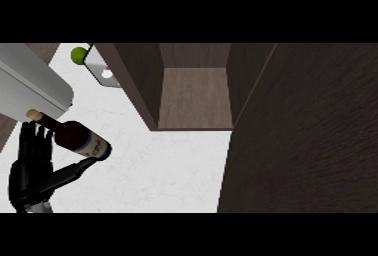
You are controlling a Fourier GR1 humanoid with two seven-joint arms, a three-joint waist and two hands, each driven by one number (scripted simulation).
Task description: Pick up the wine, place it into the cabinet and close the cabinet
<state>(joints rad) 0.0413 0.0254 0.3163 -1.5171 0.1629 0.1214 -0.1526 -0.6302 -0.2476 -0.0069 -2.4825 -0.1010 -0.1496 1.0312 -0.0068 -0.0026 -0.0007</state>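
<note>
The wine bottle is dark with a pale label and a cork, and it stands upright at the left, cork end pointing up-left in my view. My left hand rises from the lower left corner with straight fingers behind the bottle's neck. Its thumb stretches right to the bottle's base, so the bottle sits between thumb and fingers. The hand stays open. The cabinet stands open at top centre, its brown shelf bare. Its dark door swings out and fills the right side. My right hand shows nowhere.
A large grey rounded body sits at the upper left, just above the cork. A green fruit and a white dish lie at the back, left of the cabinet's side wall. White counter spreads between bottle and door.
</note>
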